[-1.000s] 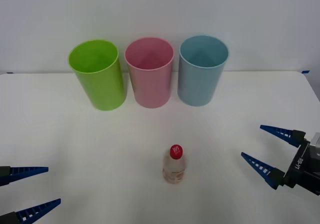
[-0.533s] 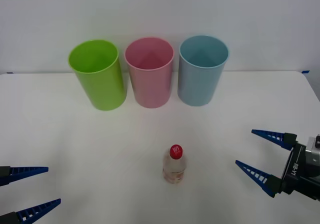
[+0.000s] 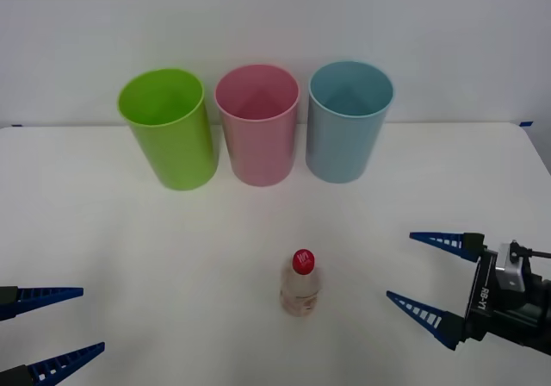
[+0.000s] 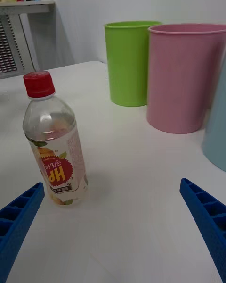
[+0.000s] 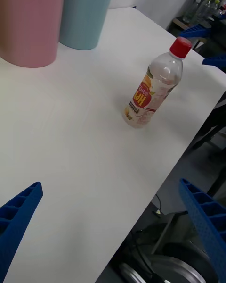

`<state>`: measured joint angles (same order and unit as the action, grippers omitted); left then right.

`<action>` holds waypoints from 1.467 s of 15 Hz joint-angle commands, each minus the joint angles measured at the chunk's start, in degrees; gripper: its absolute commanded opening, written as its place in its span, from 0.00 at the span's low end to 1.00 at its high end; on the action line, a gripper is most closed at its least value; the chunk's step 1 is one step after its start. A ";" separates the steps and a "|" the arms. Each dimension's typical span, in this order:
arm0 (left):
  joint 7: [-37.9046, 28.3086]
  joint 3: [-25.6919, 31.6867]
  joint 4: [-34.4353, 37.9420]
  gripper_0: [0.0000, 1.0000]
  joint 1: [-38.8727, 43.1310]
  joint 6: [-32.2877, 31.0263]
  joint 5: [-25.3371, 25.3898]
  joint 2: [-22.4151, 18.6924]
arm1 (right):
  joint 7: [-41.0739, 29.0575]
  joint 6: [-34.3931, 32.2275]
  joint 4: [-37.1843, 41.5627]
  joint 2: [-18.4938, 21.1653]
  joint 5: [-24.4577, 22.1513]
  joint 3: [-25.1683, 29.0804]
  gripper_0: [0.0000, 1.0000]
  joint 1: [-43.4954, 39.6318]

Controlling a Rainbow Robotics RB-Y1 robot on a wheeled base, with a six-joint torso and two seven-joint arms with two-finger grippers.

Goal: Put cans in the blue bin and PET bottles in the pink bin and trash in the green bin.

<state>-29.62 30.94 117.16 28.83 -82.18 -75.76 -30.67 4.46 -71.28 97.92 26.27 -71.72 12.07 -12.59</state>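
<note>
A small clear PET bottle point(image 3: 301, 284) with a red cap stands upright in the middle of the white table, also in the right wrist view point(image 4: 54, 144) and the left wrist view point(image 5: 151, 86). My right gripper point(image 3: 429, 277) is open, well above the table to the bottle's right, fingers pointing at it. My left gripper point(image 3: 53, 326) is open at the near left corner. At the back stand the green bin point(image 3: 168, 127), the pink bin point(image 3: 257, 123) and the blue bin point(image 3: 348, 119), upright in a row.
The white table point(image 3: 129, 239) runs wide around the bottle. Its right edge point(image 3: 538, 149) lies close behind my right arm. A white wall rises just behind the bins.
My right gripper has moved left and nearer along the table toward the bottle, staying open. The left gripper, bottle and bins have not moved.
</note>
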 commanded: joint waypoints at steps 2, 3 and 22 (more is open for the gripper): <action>0.00 0.00 0.00 1.00 0.00 0.00 0.00 0.00 | 0.64 0.00 -0.01 0.80 -1.67 -3.46 1.00 1.34; 0.00 0.00 0.00 1.00 0.00 0.00 0.00 0.00 | 0.72 0.00 -0.01 1.33 -1.76 -4.16 1.00 1.52; 0.00 0.00 0.00 1.00 0.00 0.00 0.00 0.00 | 10.22 -0.88 -11.17 -6.84 -2.81 -8.82 1.00 3.54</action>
<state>-29.62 30.94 117.16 28.83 -82.18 -75.76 -30.67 14.30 -72.15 86.79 19.67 -74.47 3.53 -9.06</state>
